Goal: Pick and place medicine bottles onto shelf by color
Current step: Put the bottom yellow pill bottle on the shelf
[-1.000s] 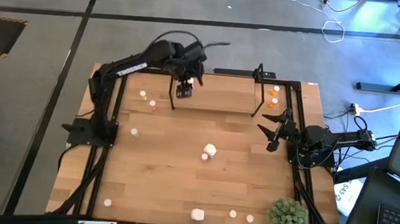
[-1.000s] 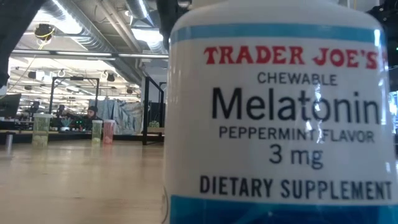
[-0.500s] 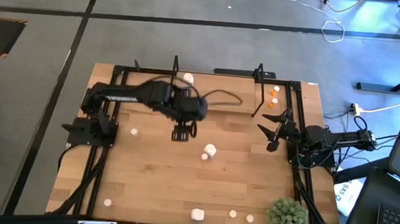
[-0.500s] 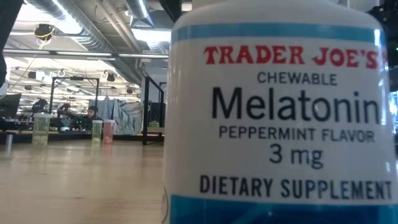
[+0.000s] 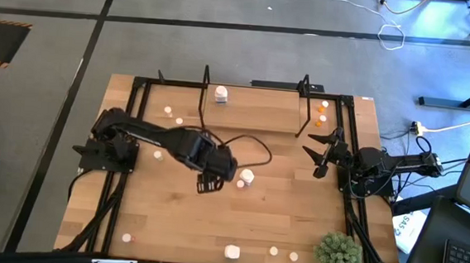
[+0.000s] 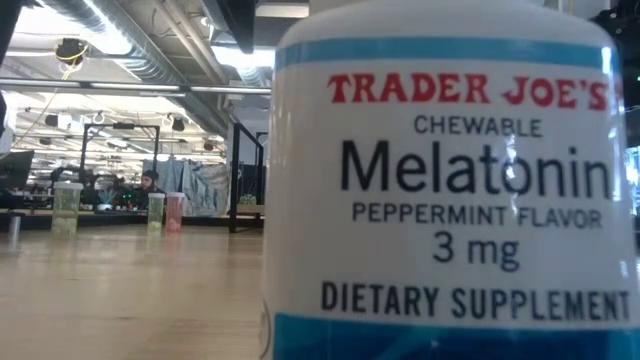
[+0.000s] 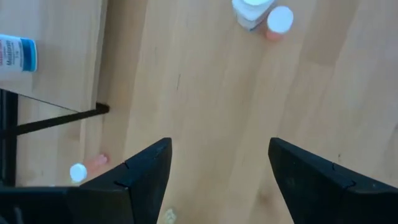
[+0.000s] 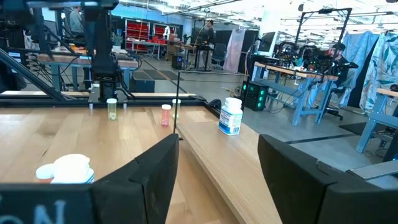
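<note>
Sitting mid-table are a white bottle (image 5: 248,176) and a small pink bottle (image 5: 240,184), touching. One white bottle (image 5: 221,93) stands on the shelf (image 5: 253,112); orange bottles (image 5: 323,111) sit at its right end, and others are scattered across the table (image 5: 170,226). Just left of the pair hovers the left gripper (image 5: 207,183), fingers spread and empty (reaching for the next pick, I'd judge). It needs to centre over one bottle, descend and close. At the right edge waits the right gripper (image 5: 317,156), parted, holding nothing.
</note>
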### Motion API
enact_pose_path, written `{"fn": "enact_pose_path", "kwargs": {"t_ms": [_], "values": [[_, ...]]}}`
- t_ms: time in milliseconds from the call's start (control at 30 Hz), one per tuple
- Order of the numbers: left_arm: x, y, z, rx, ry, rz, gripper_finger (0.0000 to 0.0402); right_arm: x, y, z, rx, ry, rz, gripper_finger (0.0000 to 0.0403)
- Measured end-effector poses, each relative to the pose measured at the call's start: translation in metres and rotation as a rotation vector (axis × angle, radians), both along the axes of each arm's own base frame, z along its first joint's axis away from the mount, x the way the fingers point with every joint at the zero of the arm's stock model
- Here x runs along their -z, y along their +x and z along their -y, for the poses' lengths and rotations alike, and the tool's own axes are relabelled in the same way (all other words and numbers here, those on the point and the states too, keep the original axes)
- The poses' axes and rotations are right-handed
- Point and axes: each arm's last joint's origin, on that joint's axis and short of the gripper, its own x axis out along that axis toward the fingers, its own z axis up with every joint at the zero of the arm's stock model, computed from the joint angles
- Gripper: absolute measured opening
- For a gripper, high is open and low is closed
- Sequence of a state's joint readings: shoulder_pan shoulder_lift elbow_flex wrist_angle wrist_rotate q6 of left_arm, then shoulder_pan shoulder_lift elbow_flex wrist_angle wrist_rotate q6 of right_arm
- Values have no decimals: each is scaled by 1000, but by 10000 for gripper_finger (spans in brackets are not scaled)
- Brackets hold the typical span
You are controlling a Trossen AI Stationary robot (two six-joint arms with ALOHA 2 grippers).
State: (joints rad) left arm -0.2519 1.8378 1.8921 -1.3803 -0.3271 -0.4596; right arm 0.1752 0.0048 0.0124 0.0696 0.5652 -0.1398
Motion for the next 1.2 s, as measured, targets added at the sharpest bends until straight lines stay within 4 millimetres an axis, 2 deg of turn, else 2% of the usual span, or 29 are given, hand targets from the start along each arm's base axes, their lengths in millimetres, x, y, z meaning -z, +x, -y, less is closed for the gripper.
{"fn": "enact_pose_path", "kwargs": {"t_ms": [100, 367, 533, 667, 967, 1200], "values": [[8, 0, 5, -23, 24, 4, 263, 0, 0, 0, -2, 15, 6, 223], [26, -3, 18, -75, 97, 22, 263, 0, 0, -1, -58, 258, 103, 223], [36, -8, 30, -75, 85, -2, 263, 0, 2, -6, -227, 240, 78, 223], [45, -14, 39, -95, 81, -14, 263, -1, 1, -6, -248, 242, 63, 223], [51, -22, 55, -136, 72, -5, 263, -33, 1, -11, -399, 312, -131, 223], [51, -27, 60, -166, 78, -2, 263, -60, 22, -20, -527, 237, -358, 223]]}}
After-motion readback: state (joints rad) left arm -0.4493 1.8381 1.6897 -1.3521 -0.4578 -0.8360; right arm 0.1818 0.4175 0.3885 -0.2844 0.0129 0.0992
